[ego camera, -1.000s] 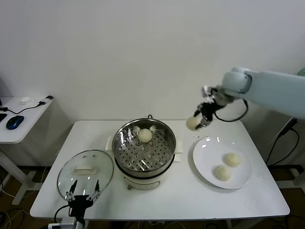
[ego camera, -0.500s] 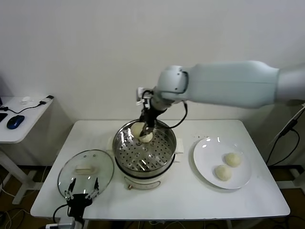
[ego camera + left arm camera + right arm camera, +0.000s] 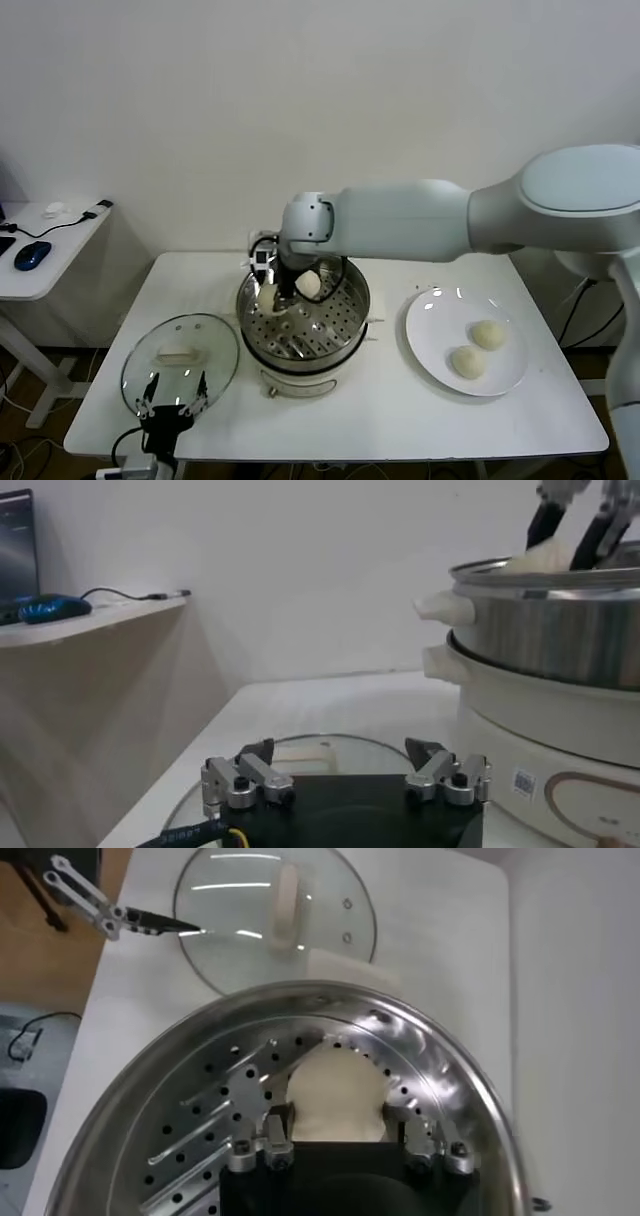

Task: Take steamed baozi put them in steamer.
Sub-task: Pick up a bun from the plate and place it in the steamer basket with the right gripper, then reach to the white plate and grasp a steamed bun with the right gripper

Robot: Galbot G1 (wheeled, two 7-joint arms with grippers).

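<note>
The right gripper [image 3: 270,296] is inside the steamer [image 3: 303,312], its fingers closed on a smooth, cream-white baozi [image 3: 335,1093] at the left side of the tray — the right wrist view shows the dome pinched between both fingers above the perforated metal. A second baozi [image 3: 308,285] sits on the tray just beside it, toward the back. The steamer is a round pot of shiny stainless steel, its tray punched with rows of small holes, seated on a cream-white base [image 3: 540,742] with stubby side handles. Two more buns [image 3: 477,349] lie on a flat white plate [image 3: 432,350] to the right, near each other and well apart from the pot. A round glass lid [image 3: 180,362] with a cream handle lies flat on the counter [image 3: 400,420] at front left. The left gripper [image 3: 345,778] hangs over the lid's near edge, fingers spread apart and holding nothing. The counter is matt white; behind it stands a plain pale wall, and a low side desk [image 3: 40,262] at far left carries a blue mouse [image 3: 31,255] and a cable.
</note>
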